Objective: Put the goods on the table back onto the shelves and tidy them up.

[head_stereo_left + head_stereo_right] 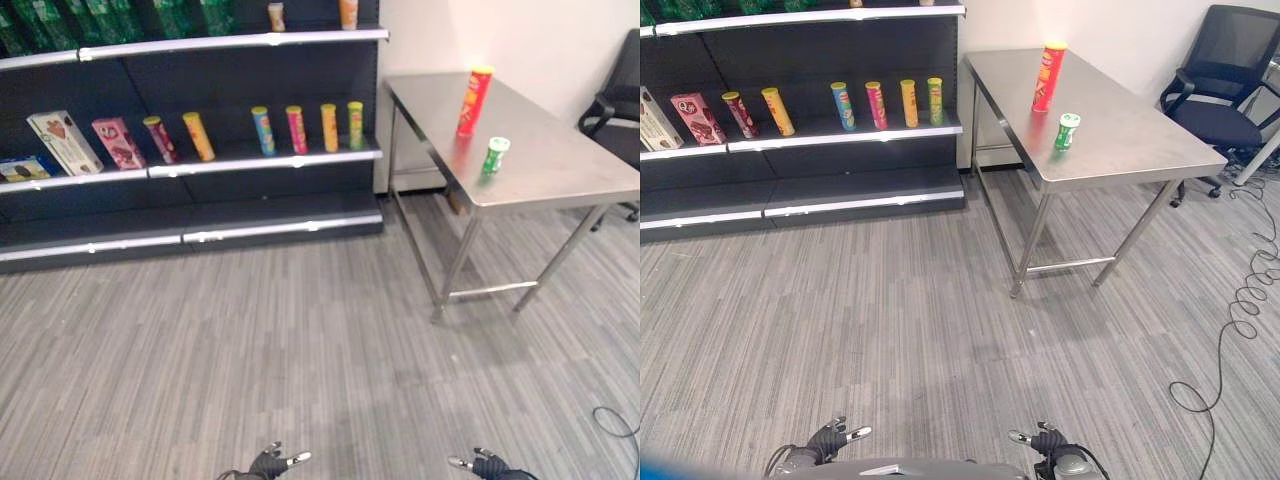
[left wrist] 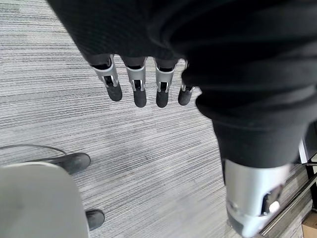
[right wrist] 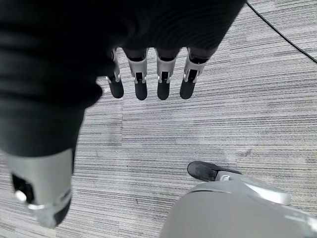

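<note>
— Any print you can read?
— None. The red can (image 1: 1049, 76) and green can (image 1: 1067, 131) on the table (image 1: 1140, 150) carry marks too small to read.
— The shelf (image 1: 260, 160)?
— Its tubes (image 1: 297, 129) and boxes (image 1: 64, 141) bear print, all illegible, well beyond the fingers (image 2: 139, 91).

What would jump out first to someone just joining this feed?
A tall red can and a small green can stand apart on the steel table, at its shelf-side end. A row of colourful cans lines the dark shelf left of it. Both hands, left hand and right hand, hang open above the carpet.
</note>
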Motion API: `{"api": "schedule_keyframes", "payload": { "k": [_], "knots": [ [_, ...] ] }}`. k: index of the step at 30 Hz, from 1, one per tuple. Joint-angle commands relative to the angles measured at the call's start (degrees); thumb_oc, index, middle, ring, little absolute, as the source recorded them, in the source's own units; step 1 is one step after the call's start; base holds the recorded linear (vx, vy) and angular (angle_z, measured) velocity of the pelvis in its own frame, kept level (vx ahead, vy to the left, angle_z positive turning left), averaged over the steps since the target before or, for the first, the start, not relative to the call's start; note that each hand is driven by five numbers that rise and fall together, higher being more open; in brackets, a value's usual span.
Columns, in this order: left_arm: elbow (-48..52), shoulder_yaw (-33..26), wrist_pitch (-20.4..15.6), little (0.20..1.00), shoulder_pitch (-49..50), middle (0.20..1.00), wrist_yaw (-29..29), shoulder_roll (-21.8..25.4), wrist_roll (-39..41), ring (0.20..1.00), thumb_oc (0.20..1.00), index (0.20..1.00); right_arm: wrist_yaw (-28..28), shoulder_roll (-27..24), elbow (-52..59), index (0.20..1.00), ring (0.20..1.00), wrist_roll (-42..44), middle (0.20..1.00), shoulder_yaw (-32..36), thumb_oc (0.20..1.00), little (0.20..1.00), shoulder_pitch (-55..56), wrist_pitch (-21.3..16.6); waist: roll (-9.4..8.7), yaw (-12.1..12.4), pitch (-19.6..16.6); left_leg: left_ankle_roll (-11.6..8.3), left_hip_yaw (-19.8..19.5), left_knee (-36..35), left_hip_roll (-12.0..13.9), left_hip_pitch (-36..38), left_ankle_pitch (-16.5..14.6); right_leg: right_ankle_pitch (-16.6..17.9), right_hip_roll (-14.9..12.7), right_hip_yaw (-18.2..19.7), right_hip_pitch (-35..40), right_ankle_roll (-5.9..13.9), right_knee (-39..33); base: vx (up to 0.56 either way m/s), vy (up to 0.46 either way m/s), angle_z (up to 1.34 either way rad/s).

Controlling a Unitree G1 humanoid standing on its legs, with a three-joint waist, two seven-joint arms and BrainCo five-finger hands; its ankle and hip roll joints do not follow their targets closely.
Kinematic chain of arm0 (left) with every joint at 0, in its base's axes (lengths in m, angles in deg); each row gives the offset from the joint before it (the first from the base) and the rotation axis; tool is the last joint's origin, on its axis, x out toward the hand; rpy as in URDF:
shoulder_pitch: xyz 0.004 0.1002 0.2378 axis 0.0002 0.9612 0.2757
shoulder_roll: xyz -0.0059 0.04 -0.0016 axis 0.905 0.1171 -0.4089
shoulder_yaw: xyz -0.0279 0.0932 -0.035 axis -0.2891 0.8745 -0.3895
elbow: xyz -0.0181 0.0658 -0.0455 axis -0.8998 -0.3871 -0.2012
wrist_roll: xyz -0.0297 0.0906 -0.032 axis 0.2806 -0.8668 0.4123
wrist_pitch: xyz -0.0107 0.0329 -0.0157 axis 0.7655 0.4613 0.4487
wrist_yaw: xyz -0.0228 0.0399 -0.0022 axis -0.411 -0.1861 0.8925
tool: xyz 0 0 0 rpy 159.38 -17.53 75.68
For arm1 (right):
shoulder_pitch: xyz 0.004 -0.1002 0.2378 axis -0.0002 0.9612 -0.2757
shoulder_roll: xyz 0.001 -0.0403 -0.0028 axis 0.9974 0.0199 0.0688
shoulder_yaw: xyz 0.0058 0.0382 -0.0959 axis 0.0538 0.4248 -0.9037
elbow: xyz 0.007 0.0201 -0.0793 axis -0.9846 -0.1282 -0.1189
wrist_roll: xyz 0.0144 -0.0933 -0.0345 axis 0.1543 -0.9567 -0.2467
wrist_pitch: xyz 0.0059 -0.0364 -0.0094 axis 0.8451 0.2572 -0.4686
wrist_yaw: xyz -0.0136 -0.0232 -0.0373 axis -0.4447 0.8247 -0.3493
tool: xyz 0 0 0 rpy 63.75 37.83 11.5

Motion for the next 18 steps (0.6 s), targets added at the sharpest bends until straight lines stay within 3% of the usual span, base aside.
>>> {"api": "schedule_keyframes", "payload": {
  "k": [1,14,18],
  "knots": [
    [-1.43,1.37,-1.72,1.0,-3.72,1.0,-0.14,1.06,-2.27,1.0,1.0,1.0,-0.81,-1.73,-0.31,1.0,1.0,0.39,1.0,-3.29,1.0,1.0,-3.21,-1.99,-1.9,-1.75,0.01,-4.34,0.3,1.88,3.24,-0.28,-2.38,-5.8,-6.25,-0.42,0.52,7.28,2.85,0.0,0.0,0.0],
    [-1.85,1.07,-1.84,1.0,-3.95,1.0,-0.33,1.26,-2.3,1.0,1.0,1.0,-0.88,-2.26,-1.29,1.0,1.0,-0.46,1.0,-3.16,1.0,1.0,-4.04,-1.49,-2.06,-0.91,0.52,-2.42,-0.33,3.02,1.24,-2.55,-3.64,-4.74,-7.88,0.92,-2.03,8.69,3.65,0.0,0.066,-0.03],
    [-2.26,1.31,-1.75,1.0,-4.36,1.0,-0.41,1.54,-3.29,1.0,1.0,1.0,-1.0,-2.28,-1.4,1.0,1.0,-0.78,1.0,-3.07,1.0,1.0,-5.08,-1.2,-2.0,-0.35,1.09,-0.63,-1.15,4.15,-0.71,-4.28,-4.63,-4.77,-9.33,2.06,-5.94,10.15,8.81,-0.01,0.156,-0.15]
  ]
}}
